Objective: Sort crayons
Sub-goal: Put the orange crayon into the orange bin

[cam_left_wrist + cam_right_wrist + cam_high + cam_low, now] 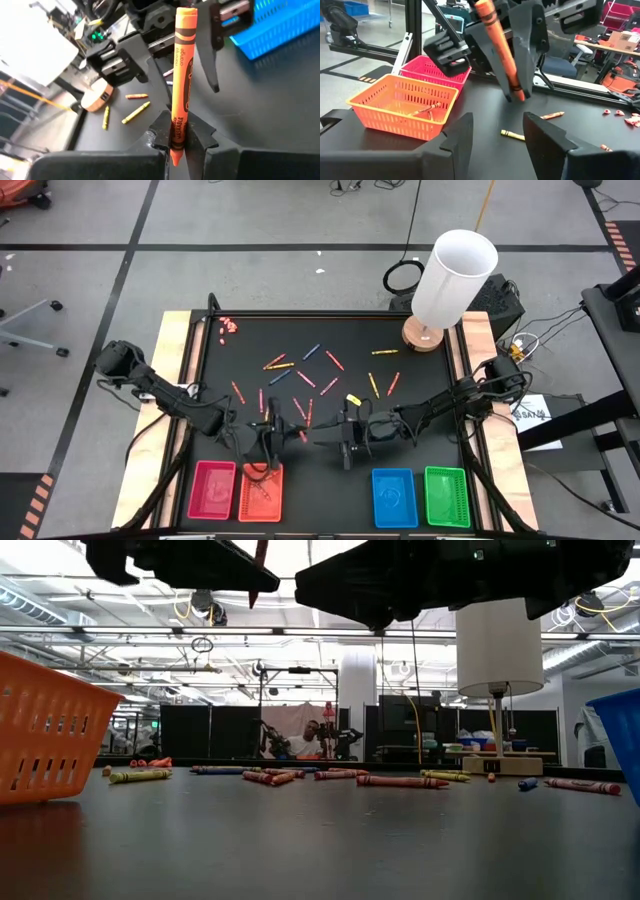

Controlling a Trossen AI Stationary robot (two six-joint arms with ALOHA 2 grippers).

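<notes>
The left gripper [176, 142] pinches an orange crayon [182, 65] near its tip, the stick standing up out of the narrow jaws. It hangs just off the far rim of the orange tray [261, 491], where a couple of crayons [422, 109] already lie. Facing it close by, the right gripper [496, 135] has its fingers parted and holds nothing. Beyond both claws the loose crayons [305, 378] lie scattered over the black table [420, 370], with bare mat between them and the trays. From table height both claws are cut off above, dark and hard to read.
</notes>
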